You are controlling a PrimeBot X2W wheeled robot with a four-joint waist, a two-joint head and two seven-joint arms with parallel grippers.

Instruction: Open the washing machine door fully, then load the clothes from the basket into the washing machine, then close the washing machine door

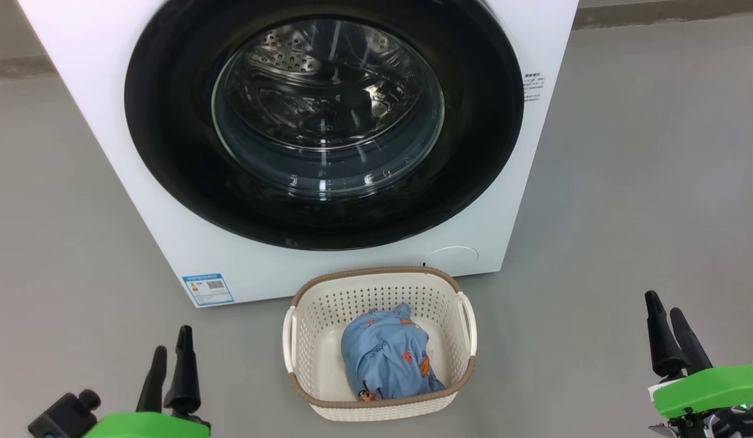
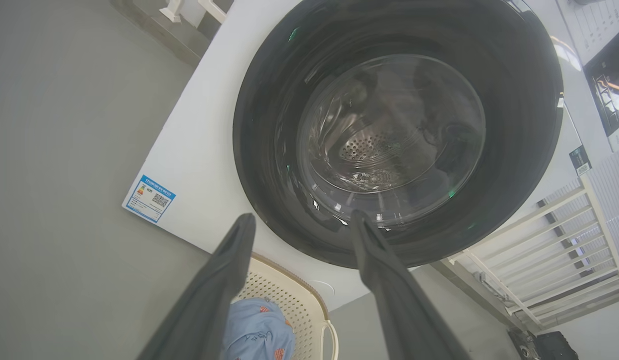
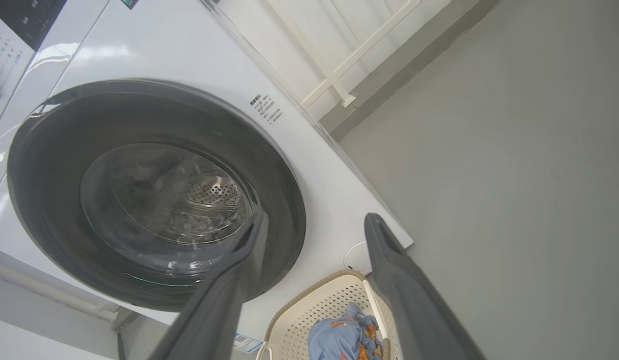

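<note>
A: Grey floor (image 1: 644,182) all round. We log the washing machine (image 1: 97,121) standing on it, with the washing machine door (image 1: 170,158) flush against its front.
B: And the basket (image 1: 376,275)?
A: On the floor just in front of the machine, below the door. The clothes (image 1: 385,356) lie inside it, one blue bundle on its bottom.
B: Pincers?
A: We note the left pincer (image 1: 173,339) low at our left, spread and holding nothing. The right pincer (image 1: 664,303) is likewise spread and empty, well to the right of the basket.
</note>
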